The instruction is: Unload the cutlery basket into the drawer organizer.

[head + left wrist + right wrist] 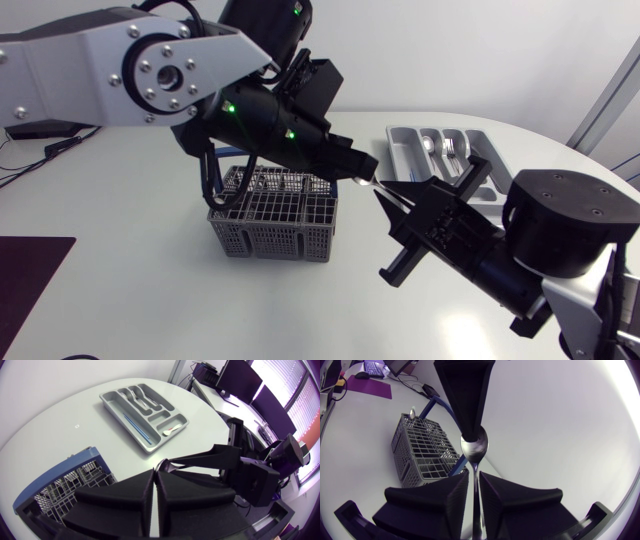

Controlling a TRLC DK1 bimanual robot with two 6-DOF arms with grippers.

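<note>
My left gripper [358, 172] hangs to the right of the grey wire cutlery basket [275, 215], shut on the bowl of a metal spoon [474, 447]. The spoon's thin handle runs straight into my right gripper [474, 481], whose fingers press on it from both sides. In the left wrist view the spoon [167, 466] peeks out at my left fingertips, with the right gripper [200, 467] just ahead of it. The grey drawer organizer [482, 140] lies behind the right arm, holding several pieces of cutlery [440, 148].
One piece of cutlery [411, 412] stands upright in the basket [422, 452]. The organizer [112, 402] also holds a blue stick [135, 427] and a small white spoon [170, 430]. A dark mat [30, 275] lies at the table's left edge.
</note>
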